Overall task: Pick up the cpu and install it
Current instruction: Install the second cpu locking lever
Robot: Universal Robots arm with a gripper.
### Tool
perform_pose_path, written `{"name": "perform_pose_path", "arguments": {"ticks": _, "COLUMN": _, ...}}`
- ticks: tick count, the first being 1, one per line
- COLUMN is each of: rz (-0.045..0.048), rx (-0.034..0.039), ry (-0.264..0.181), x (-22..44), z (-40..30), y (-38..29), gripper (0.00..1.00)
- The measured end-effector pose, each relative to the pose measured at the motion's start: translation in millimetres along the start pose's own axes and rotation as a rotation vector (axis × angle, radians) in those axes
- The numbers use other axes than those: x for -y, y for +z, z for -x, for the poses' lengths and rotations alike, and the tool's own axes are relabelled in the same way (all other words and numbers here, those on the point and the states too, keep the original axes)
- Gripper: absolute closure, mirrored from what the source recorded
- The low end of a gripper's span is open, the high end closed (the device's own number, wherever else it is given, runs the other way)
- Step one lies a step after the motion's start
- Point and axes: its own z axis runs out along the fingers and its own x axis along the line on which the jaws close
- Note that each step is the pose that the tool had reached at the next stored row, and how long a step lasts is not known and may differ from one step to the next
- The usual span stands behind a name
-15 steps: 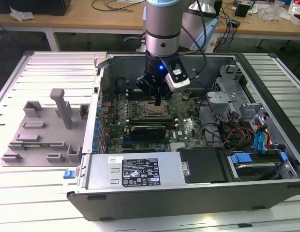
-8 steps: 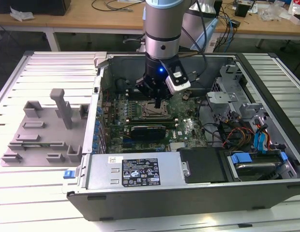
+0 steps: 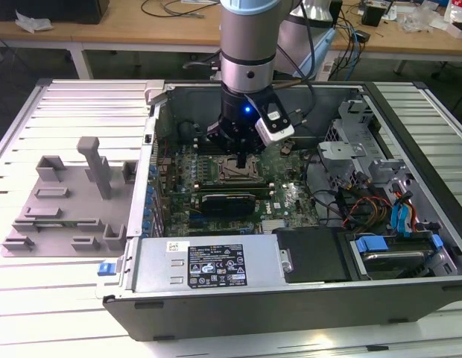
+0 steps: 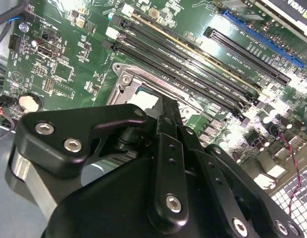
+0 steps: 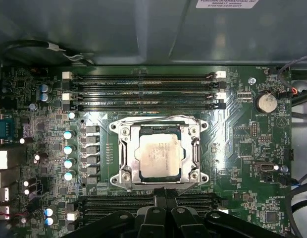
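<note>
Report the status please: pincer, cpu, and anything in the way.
Pincer low over the motherboard, at the socket frame. Cpu lying in the socket, silver top up. Nothing on top of it.

Bright even overhead light, glare on the motherboard (image 5: 232, 134), dark pincer (image 4: 166, 106) silhouetted close and soft, shadows faint

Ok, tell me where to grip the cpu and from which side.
Take the cpu by two opposite edges, coming straight down from above: it lies flat inside the socket frame, whose raised rim blocks any sideways approach. The claw is above the frame.
</note>
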Motion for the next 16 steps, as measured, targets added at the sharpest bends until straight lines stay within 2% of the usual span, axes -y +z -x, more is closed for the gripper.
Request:
{"name": "perform_pose_path", "arguments": {"ticks": 8, "rz": 0.0002, "rx": 0.0001, "ry": 0.0, "x": 0.0, "z": 0.0, "y": 0.1, "gripper": 0.89}}
{"name": "perform_pose_path", "arguments": {"ticks": 16, "rz": 0.0, "rx": 0.0, "ry": 0.0, "x": 4.4, "z": -1.2, "y": 0.0, "gripper": 0.89}}
